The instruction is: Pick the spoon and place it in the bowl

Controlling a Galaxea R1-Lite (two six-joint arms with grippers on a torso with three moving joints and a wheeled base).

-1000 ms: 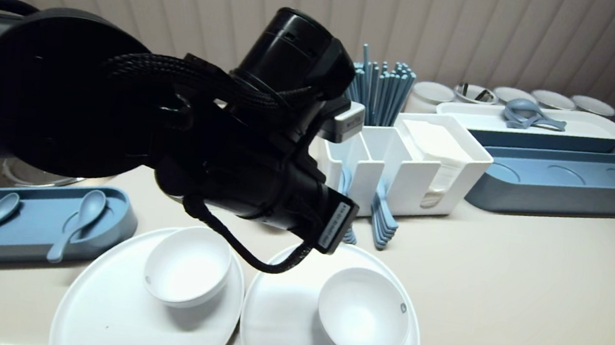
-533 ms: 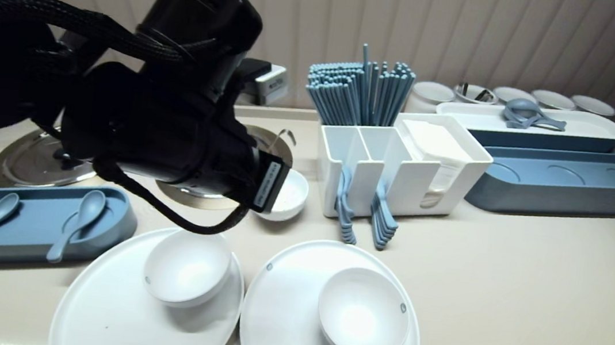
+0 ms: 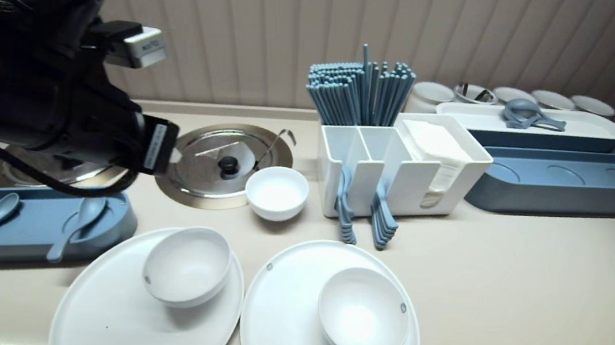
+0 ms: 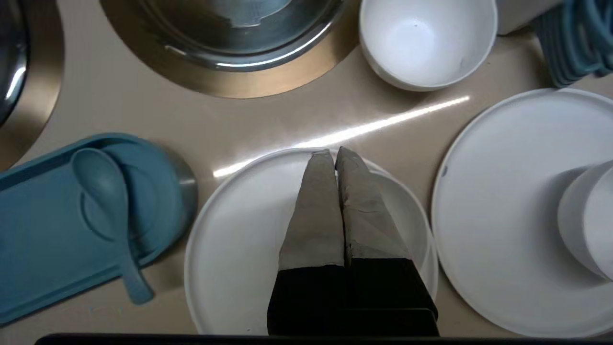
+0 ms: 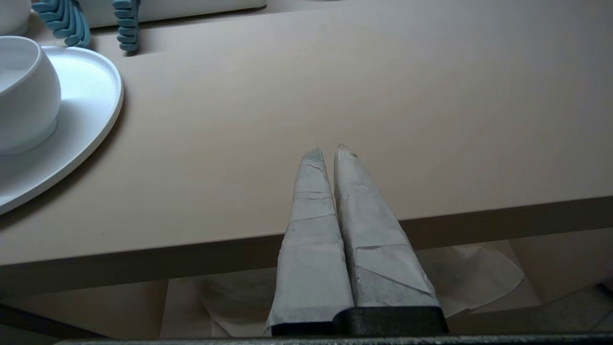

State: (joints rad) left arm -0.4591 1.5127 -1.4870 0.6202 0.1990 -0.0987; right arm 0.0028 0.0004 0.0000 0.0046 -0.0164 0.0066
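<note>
Far left on the counter point(image 3: 503, 287) lies a blue tray point(image 3: 35, 222) with two spoons point(image 3: 79, 216) in it. The left arm point(image 3: 32, 95) hangs above it, at about ten o'clock from the left plate point(image 3: 95, 310). The wrist view shows the left tool point(image 4: 334, 152) with both fingers pressed together and nothing between them. It is poised over the left plate, with its tips above the plate's twelve o'clock rim. The left bowl point(image 3: 187, 266) sits on that plate toward two o'clock.

At twelve o'clock from the plate a steel lid point(image 3: 216, 162) rests on the counter, and a small bowl point(image 3: 276, 192) stands just beside it at its four o'clock. The right plate point(image 3: 279, 320) lies just beside the left one, at its three o'clock, and carries the right bowl point(image 3: 363, 315). Beyond it, at twelve o'clock, a white caddy point(image 3: 417, 179) holds chopsticks point(image 3: 363, 86). A long blue tray point(image 3: 567, 179) lies at the caddy's three o'clock.

The right tool point(image 5: 325, 149), fingers closed on nothing, hangs at the counter's near edge, about four o'clock from the right plate.
</note>
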